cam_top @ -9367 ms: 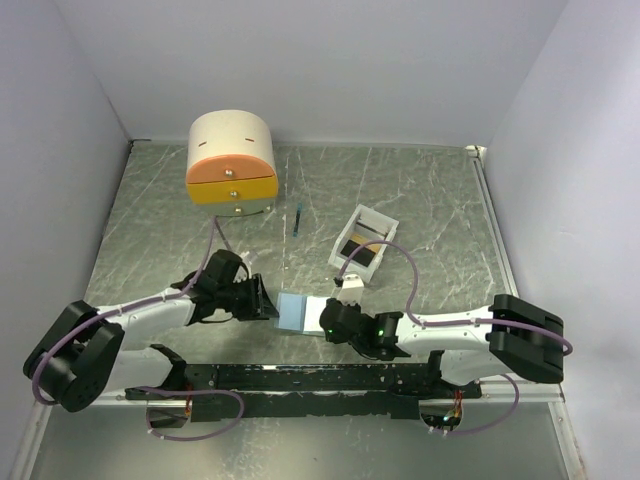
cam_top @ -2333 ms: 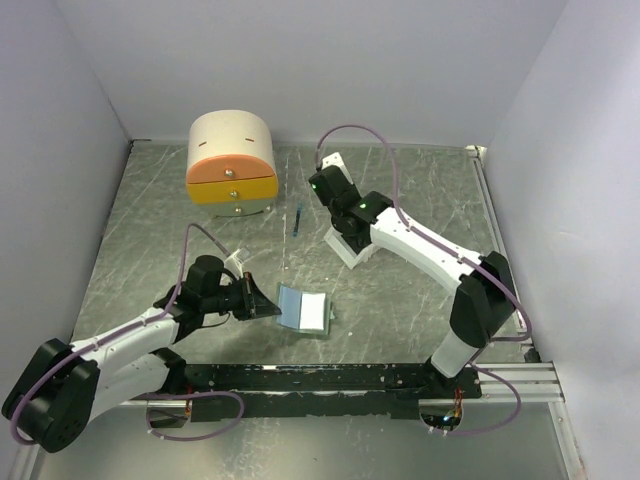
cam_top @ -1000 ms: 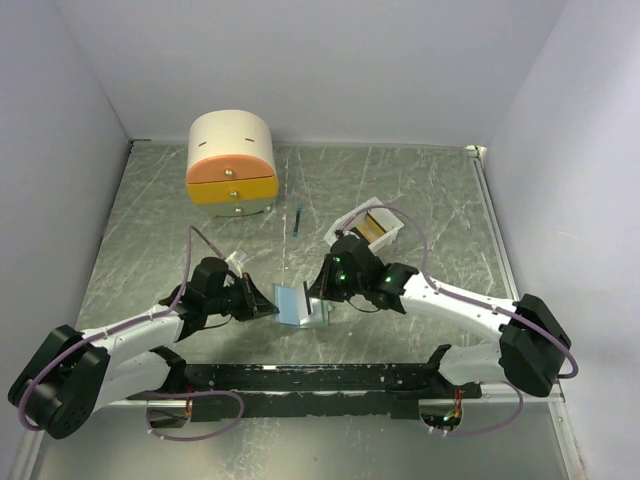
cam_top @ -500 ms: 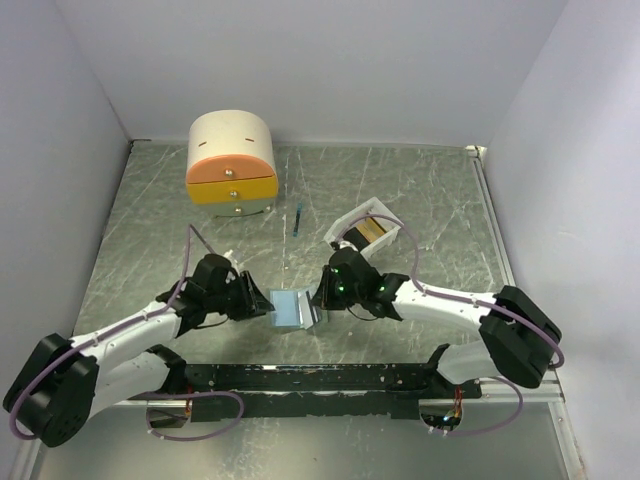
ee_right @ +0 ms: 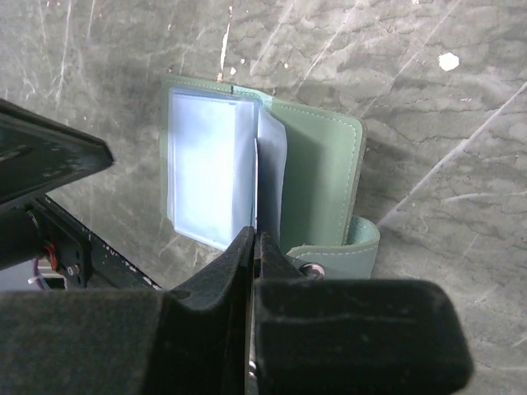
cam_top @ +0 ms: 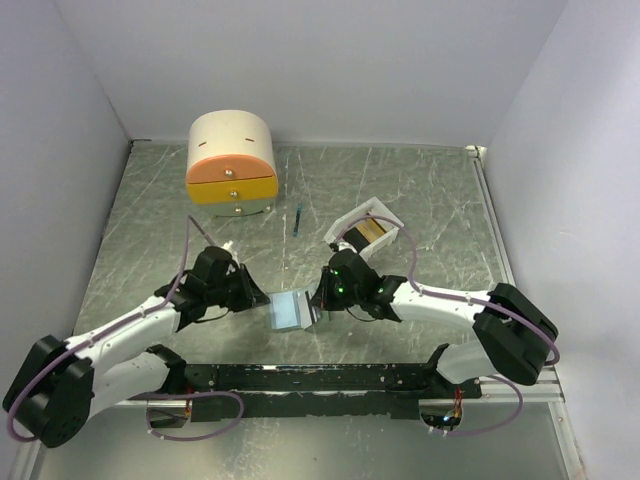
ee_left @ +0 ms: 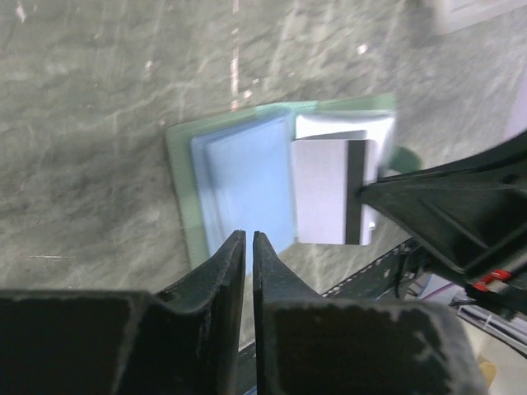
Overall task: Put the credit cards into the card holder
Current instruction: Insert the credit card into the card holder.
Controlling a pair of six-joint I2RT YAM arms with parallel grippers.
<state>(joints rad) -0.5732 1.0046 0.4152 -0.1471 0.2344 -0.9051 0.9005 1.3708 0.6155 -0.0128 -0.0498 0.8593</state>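
White walls point(cam_top: 330, 60) box in a grey marbled desk point(cam_top: 430, 190). From above, the open card holder point(cam_top: 290, 310) lies near the arm bases, with the left claw point(cam_top: 262, 297) and the right claw point(cam_top: 320, 297) meeting over it from either side. A gold card point(cam_top: 378, 228) waits in the white tray point(cam_top: 345, 222) farther back, not yet collected, and a drawer box point(cam_top: 231, 160) stands at the far left. In the left wrist view the left claw's jaws stand only a slit apart at the holder's near edge, probably to steady it or keep the leaves spread (whether they actually pinch a leaf I cannot tell). A pale credit card point(ee_left: 325, 202) with a dark stripe lies over the right-hand pocket, nipped at one end by the right claw. In the right wrist view that claw is clenched on the card, seen edge-on. Its leading edge points between the clear sleeves by the fold, held thin-side forward, I judge, so that it can slide into a pocket.
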